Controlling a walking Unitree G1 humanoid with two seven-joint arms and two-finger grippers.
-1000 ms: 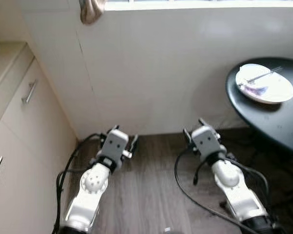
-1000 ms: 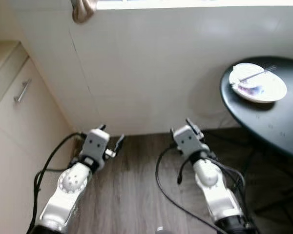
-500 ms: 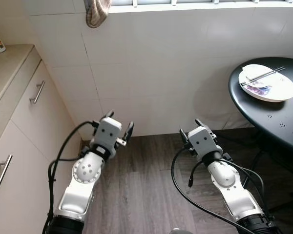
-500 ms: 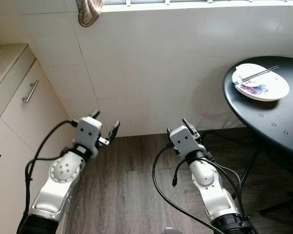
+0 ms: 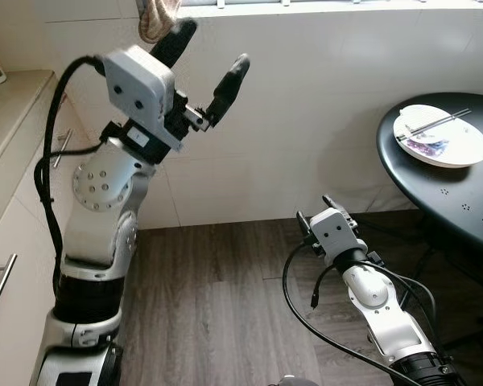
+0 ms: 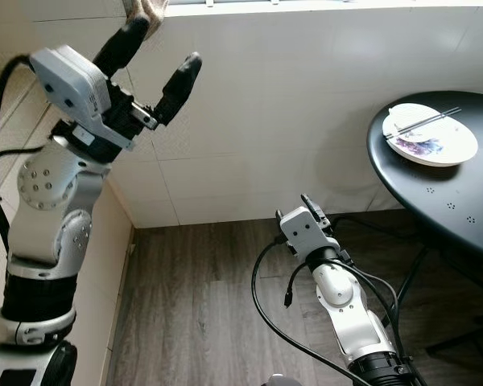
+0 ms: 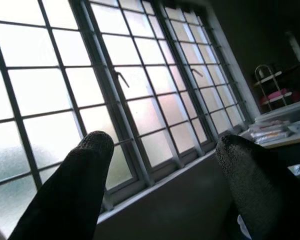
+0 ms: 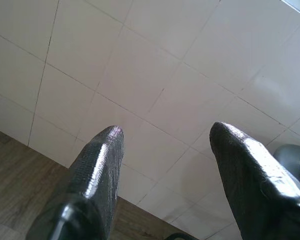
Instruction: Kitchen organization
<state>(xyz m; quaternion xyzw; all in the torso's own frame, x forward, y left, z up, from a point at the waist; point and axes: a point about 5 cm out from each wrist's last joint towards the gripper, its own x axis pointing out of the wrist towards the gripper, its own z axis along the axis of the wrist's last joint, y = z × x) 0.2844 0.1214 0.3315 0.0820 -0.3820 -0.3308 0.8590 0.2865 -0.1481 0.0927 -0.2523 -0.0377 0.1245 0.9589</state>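
Beige cloth [image 5: 157,18] beside raised left pincer [image 5: 211,50]

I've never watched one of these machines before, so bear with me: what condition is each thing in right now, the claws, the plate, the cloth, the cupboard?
left gripper: raised high near the window sill, fingers open, holding nothing
right gripper: low above the wooden floor, fingers open, empty
plate: on the round black table, used, chopsticks laid across it
cloth: hanging from the window sill
cabinet drawers: shut
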